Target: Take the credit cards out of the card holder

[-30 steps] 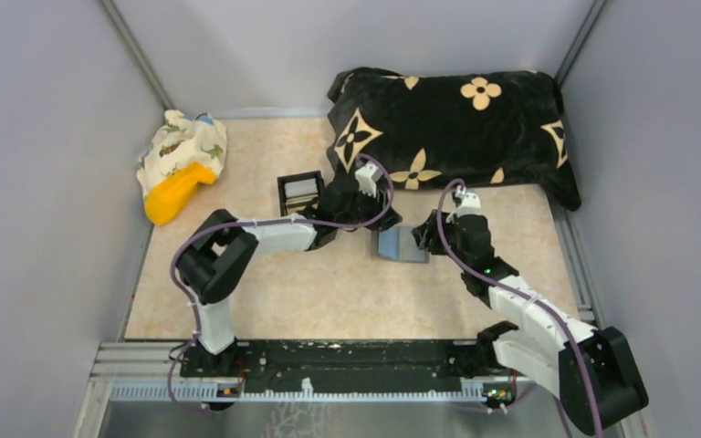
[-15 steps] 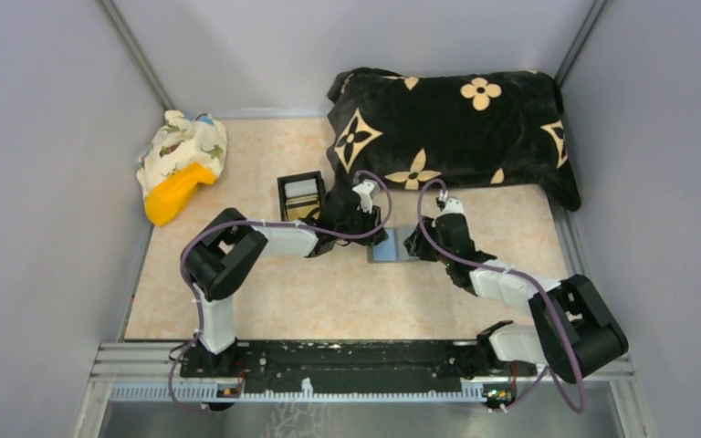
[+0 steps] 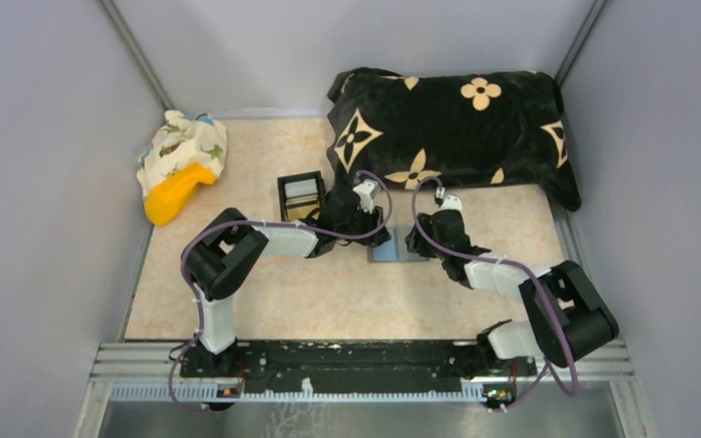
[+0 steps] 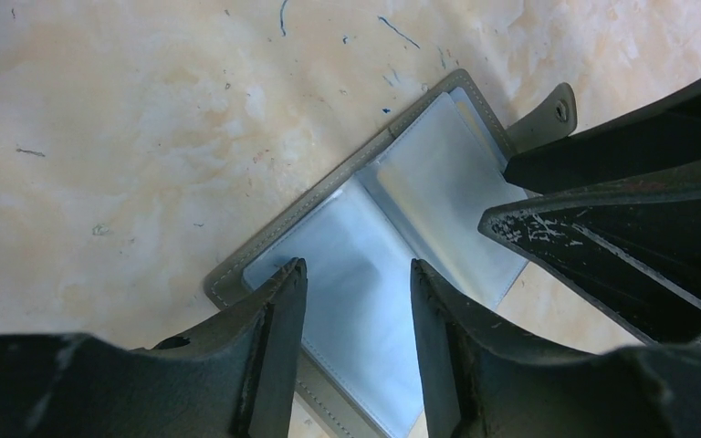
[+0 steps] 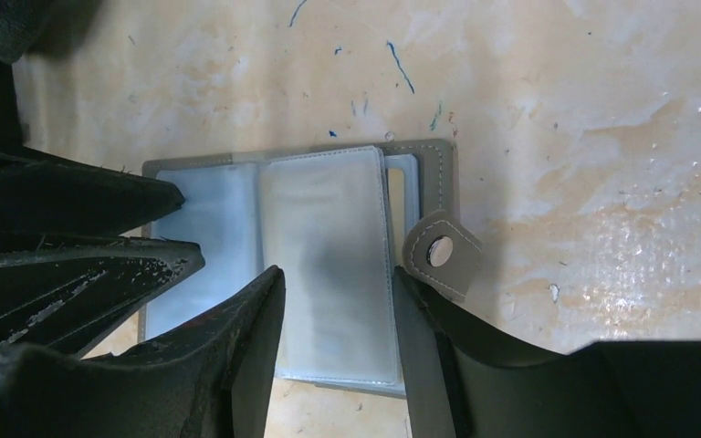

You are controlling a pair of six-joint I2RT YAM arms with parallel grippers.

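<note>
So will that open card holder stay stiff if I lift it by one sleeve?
Probably floppy: the card holder lies opened flat, with thin clear sleeves hinged at its spine. It is likely light, so it may slide on the smooth table when nudged. The sleeves look glossy, so they may be slippery to pinch.

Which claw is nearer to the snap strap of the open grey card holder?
The right claw: the grey snap strap lies beside its finger; the left claw stands over the card holder's opposite half.

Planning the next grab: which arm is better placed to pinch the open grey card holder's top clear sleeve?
Right, likely: right claw straddles that clear sleeve of the grey card holder; left claw covers the other half.
</note>
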